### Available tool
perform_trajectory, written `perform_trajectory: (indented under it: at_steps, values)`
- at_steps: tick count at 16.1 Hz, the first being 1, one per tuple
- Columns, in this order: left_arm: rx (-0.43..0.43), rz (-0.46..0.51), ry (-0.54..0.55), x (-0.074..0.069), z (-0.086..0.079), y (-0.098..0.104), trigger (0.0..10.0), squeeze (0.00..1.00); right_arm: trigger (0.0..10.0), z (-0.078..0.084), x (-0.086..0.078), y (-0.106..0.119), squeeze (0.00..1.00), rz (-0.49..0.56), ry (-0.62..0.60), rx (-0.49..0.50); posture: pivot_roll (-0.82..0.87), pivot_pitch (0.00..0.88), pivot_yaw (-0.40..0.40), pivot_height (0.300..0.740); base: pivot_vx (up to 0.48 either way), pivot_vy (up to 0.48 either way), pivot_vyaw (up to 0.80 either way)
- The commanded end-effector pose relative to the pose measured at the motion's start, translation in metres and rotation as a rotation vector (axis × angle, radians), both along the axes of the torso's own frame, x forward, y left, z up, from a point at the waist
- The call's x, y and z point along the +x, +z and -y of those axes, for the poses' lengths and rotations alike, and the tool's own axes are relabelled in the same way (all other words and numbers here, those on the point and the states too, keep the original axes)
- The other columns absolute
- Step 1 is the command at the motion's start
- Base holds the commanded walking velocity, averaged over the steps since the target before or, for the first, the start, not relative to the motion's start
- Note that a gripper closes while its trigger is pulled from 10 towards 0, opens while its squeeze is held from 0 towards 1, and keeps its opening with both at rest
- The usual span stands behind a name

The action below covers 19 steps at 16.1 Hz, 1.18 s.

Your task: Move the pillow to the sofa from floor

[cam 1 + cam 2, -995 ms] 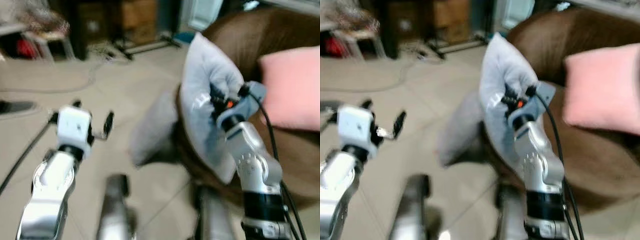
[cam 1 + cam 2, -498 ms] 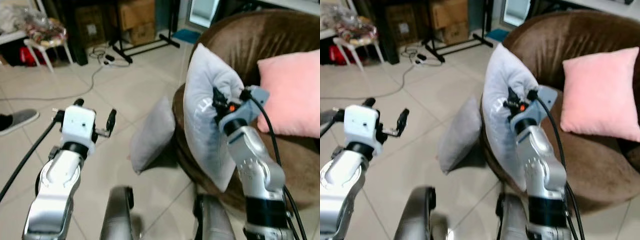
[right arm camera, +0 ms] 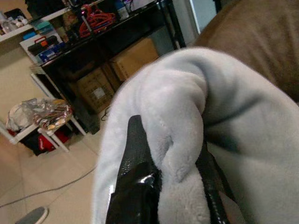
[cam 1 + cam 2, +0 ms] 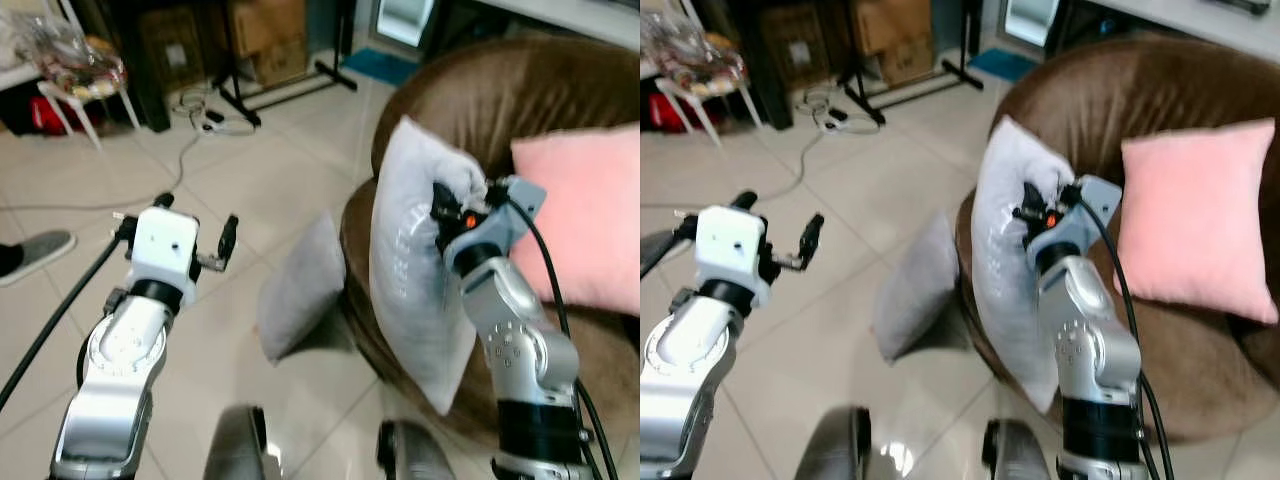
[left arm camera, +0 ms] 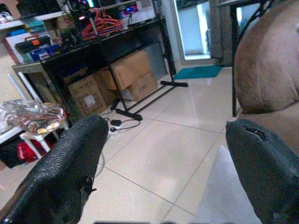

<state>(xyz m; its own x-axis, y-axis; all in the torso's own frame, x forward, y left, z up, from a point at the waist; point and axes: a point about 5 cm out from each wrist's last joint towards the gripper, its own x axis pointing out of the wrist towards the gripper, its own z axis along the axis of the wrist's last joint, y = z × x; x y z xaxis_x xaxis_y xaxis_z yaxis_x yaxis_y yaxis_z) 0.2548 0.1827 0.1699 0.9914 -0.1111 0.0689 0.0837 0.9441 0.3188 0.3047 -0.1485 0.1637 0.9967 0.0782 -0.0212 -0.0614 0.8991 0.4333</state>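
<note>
A pale tiled floor (image 4: 250, 170) is stretching back toward dark shelving with cardboard boxes (image 5: 124, 77), a cable (image 4: 190, 140) trailing across it, and a small white stool (image 4: 75, 85) standing at the back left. A round brown sofa (image 4: 480, 100) is sitting on the right with a pink pillow (image 4: 585, 220) leaning against its back.

The right gripper (image 4: 460, 205) is pinching the upper edge of a light grey pillow (image 4: 410, 280), its two black fingers (image 3: 138, 182) closing on a bunched fold of the fabric. The pillow is hanging upright in the air, clear of the floor, at the front edge of the sofa and just left of the pink pillow. The left gripper (image 4: 190, 235) is hovering wide and empty over the tiles, well apart from the load. A second grey pillow (image 4: 300, 290) is leaning on the floor against the sofa's base.

By the look of it, the pickup is done and the carry is nearly finished; what is left is bringing the pillow over the seat, letting go and drawing the arm back.
</note>
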Motion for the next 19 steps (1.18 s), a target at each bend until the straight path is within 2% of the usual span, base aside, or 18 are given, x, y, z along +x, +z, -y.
perform_trajectory:
  at_steps: [1,6,13,15,17,19]
  values:
    - [0.011,0.006,0.003,-0.0005,-0.0009,0.0005,10.0,0.0,10.0,0.0012,-0.001,0.0011,0.0,-0.001,-0.006,-0.01,0.1,0.0,-0.03,0.697,0.0,0.0,0.0]
    - [-0.003,0.018,0.009,0.0008,-0.0008,0.0024,10.0,0.0,10.0,0.0028,0.0005,-0.0007,0.0,-0.01,-0.017,-0.012,0.1,0.0,-0.027,0.74,0.0,0.0,0.0]
    - [-0.013,0.018,-0.022,0.003,0.002,0.0031,10.0,0.0,10.0,0.0064,-0.0006,-0.0023,0.0,-0.011,-0.033,-0.021,0.09,0.0,-0.018,0.74,0.0,0.0,0.0]
    - [-0.025,0.019,-0.03,0.0032,0.0025,0.0039,10.0,0.0,10.0,0.0037,0.0,-0.0017,0.0,-0.004,-0.027,-0.05,0.09,0.0,-0.018,0.74,0.0,0.0,0.0]
    - [-0.034,0.021,-0.037,0.0032,0.0025,0.0047,10.0,0.0,10.0,0.0021,0.0006,-0.0019,0.0,-0.004,-0.023,-0.037,0.09,0.0,-0.021,0.74,0.0,0.0,0.0]
    - [-0.038,0.022,-0.038,0.0023,0.0011,0.0046,10.0,0.0,10.0,0.0015,0.0012,-0.0017,0.0,-0.004,-0.024,-0.021,0.1,0.0,-0.023,0.74,0.249,0.0,-0.8]
